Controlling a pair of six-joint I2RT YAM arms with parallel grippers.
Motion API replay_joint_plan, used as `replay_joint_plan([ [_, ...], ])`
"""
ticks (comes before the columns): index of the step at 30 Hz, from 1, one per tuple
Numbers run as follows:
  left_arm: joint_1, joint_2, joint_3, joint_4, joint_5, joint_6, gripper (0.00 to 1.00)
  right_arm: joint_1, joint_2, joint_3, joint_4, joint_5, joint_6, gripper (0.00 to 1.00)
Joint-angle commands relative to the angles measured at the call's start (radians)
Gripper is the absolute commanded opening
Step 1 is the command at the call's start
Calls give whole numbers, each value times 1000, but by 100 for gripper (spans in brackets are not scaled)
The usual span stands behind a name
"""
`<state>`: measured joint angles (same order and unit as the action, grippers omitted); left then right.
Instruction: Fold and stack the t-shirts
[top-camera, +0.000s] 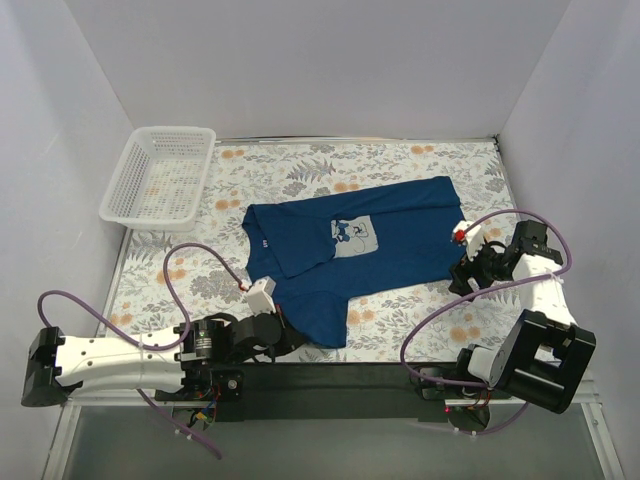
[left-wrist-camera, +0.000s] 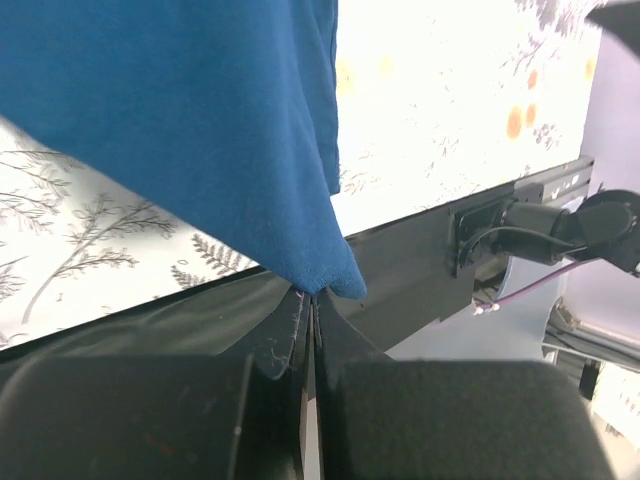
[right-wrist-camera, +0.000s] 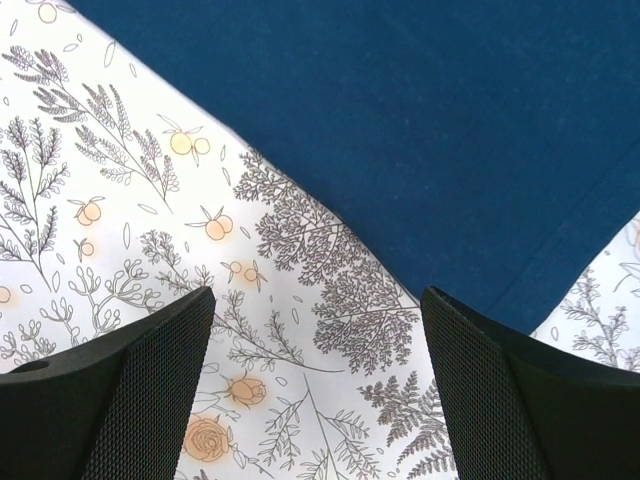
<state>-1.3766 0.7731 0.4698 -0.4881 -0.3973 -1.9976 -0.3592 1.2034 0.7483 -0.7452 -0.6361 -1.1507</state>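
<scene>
- Only 1 navy t-shirt (top-camera: 400, 240) is showing on the table. It's lying flat around the middle of the floral tablecloth (top-camera: 440, 165), with its long axis running left to right and the right end angling a bit toward the far side.
- The neck end is looking like it's on the left (a small tag is peeking out there). The light grey mouse print (top-camera: 352, 234) is facing up near the middle.
- A flap on the left part is already lying folded over the body, so the shirt is looking partly folded, not finished. The fabric is sitting mostly smooth, with no big bunching.
- The left gripper (left-wrist-camera: 310, 300) is sitting at the near-left edge of the shirt with its jaws clamped tight on a corner of blue fabric, probably the near sleeve. In the wrist view that corner is poking out right at the pinch, just over the dark near edge of the table.
- The right gripper (right-wrist-camera: 318, 295) is hovering with its fingers spread wide and nothing between them, just beside the shirt's near-right corner. The hemmed edge is lying just beyond the fingertips on the far side.
- So each arm is getting its own end: the left one already gripping, the right one closest to the right edge. I'm guessing the next move is the right gripper grasping the near-right corner, while the left keeps hold of its own.
- A white lattice basket (top-camera: 160, 175) is sitting in the far-left corner, well apart from the shirt.
</scene>
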Motion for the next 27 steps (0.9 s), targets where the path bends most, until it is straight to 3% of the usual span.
replay_joint_plan([
  [1, -2, -57, -7, -72, -92, -649, 0, -12, 19, 42, -49, 25, -23, 76],
  [11, -1, -87, -5, -41, -138, -552, 0, -81, 148, 121, -22, 39, 80, 71],
  [19, -1, -87, 16, 8, -163, -425, 0, -124, 287, 184, 280, 150, 477, 67],
  [27, -1, -46, 47, 19, -166, -345, 0, -147, 407, 240, 337, 234, 597, 61],
])
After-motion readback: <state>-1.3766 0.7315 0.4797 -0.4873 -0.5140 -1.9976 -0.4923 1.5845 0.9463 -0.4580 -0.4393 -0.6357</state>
